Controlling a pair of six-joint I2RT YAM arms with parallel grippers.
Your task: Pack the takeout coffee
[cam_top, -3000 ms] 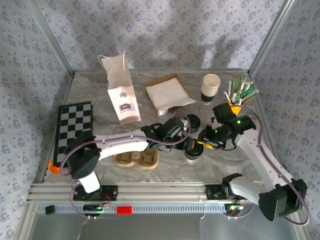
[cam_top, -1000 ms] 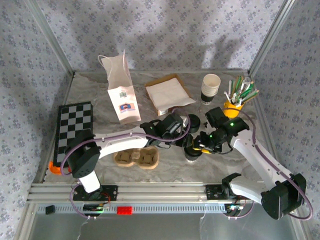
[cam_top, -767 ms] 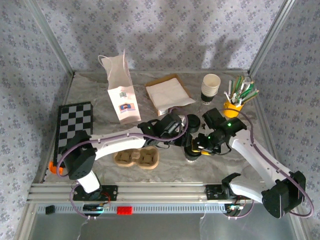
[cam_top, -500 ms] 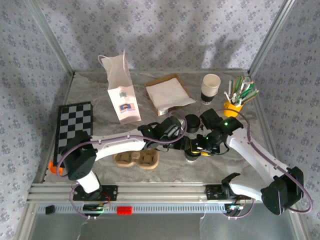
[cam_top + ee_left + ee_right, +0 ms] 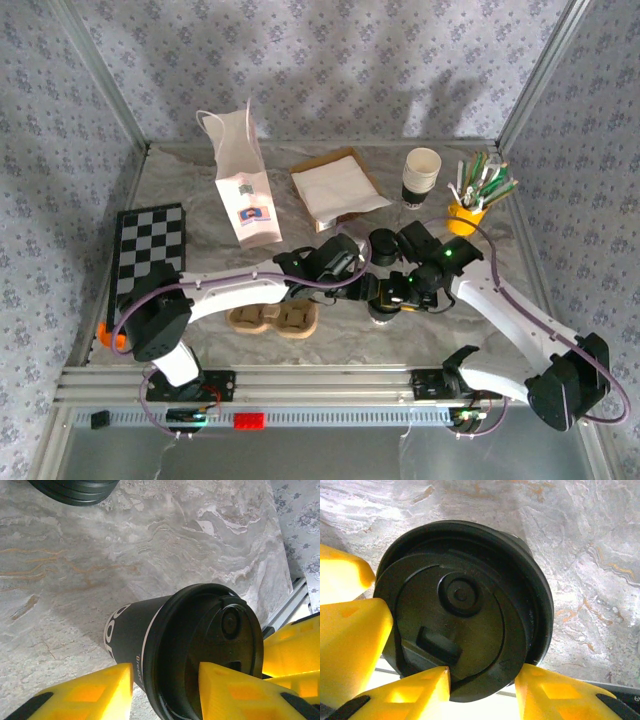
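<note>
right pincer (image 5: 482, 682) closer, left pincer (image 5: 166, 672) opposite, two around one takeout coffee (image 5: 200, 640)

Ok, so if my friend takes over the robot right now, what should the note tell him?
Left gripper: closed on the takeout coffee, mid-table between both arms.
Right gripper: fingers either side of the lid; grip unclear.
Done: lid is on the cup.
Left to do: cup not yet packed. The paper bag stands at the back, the cardboard carrier lies nearer the front.
</note>
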